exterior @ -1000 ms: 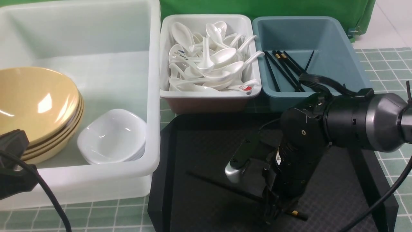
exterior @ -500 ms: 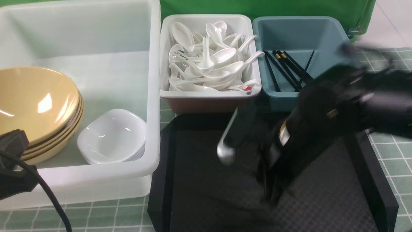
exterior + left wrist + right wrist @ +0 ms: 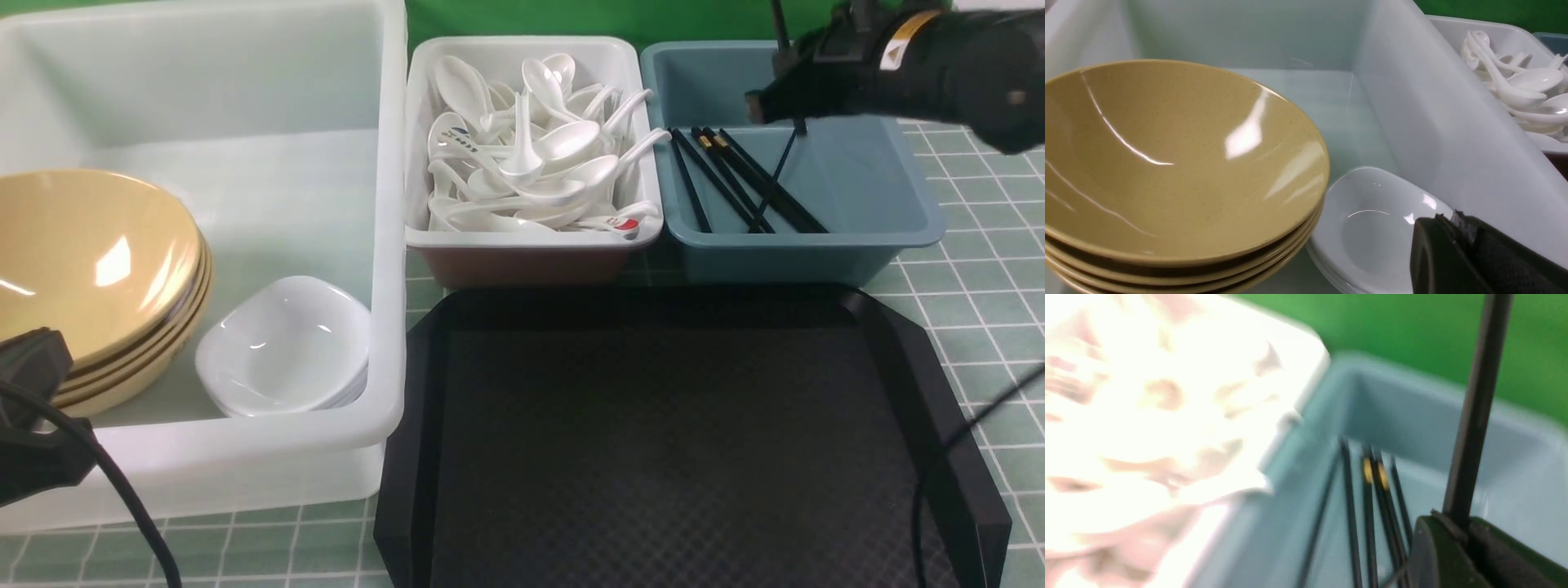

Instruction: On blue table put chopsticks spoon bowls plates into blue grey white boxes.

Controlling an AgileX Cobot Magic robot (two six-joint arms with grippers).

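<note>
Above blue-grey box (image 3: 898,224), right gripper (image 3: 763,104) clenches single black chopstick (image 3: 1474,416) near-upright over chopsticks (image 3: 731,175) already inside; drop-off step; next move likely needs lowering, tilting flat, then release

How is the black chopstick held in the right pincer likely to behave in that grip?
The chopstick looks thin, straight and stiff, so it probably will not bend. The right pincer pinches its smooth-looking shaft at one narrow spot, so it may pivot or slip. Being so slender, it is likely light.
</note>
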